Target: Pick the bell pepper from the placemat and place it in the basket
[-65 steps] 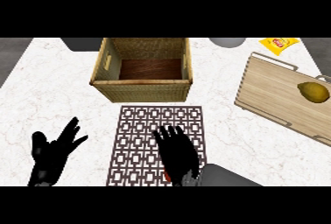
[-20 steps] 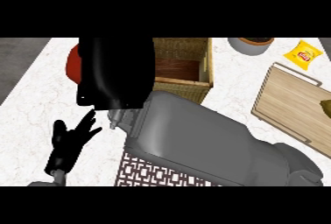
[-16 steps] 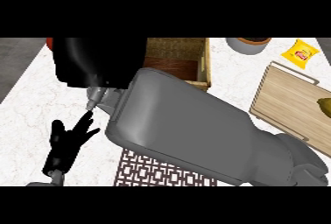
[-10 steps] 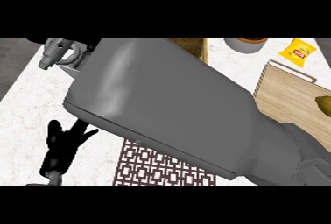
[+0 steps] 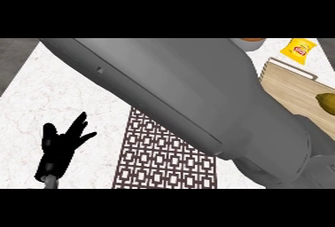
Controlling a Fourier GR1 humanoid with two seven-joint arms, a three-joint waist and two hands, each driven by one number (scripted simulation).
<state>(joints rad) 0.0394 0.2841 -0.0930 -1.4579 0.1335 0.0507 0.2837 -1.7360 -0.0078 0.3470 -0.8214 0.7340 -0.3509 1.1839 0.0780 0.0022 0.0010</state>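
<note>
head view | left hand [image 5: 60, 148] low-left, upright, fingers apart | right forearm [image 5: 196, 97] crosses diagonally — its fingers unseen

My right forearm [image 5: 196, 97] fills the frame diagonally; my left hand [image 5: 62, 148] rests, fingers spread, at lower left beside the placemat [image 5: 160, 159] on the surface [image 5: 59, 88].

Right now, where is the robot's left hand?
In the head view the left hand sits open at lower left, over the white counter, just left of the placemat, not touching it.
</note>
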